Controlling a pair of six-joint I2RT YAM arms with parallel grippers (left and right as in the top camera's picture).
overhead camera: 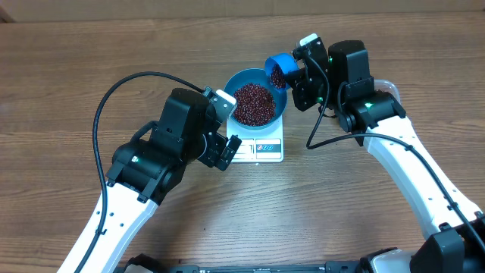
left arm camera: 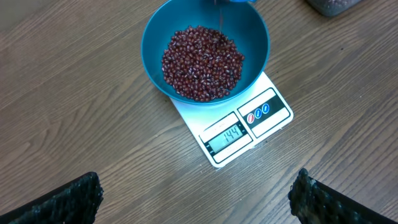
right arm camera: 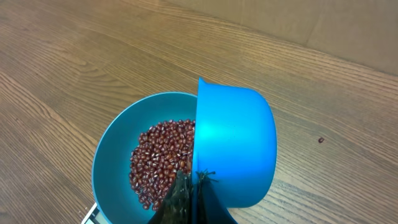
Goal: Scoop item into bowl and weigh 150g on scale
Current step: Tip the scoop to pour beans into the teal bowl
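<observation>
The blue bowl (overhead camera: 239,81) sits on the white scale (overhead camera: 263,149) and holds a heap of red-brown beans (overhead camera: 254,104). In the left wrist view the scale (left arm camera: 264,112) reads 144 below the bowl (left arm camera: 155,37) and its beans (left arm camera: 202,62). My right gripper (right arm camera: 194,193) is shut on the handle of a small blue scoop (right arm camera: 239,143). The scoop (overhead camera: 279,68) is tipped on its side over the bowl's right rim, with beans still inside. My left gripper (left arm camera: 196,199) hangs open and empty over bare table, just left of the scale's front.
A clear tub (left arm camera: 333,5) of beans shows at the top right of the left wrist view. One stray bean (right arm camera: 321,140) lies on the table right of the scoop. A cardboard wall (right arm camera: 348,25) runs along the back edge.
</observation>
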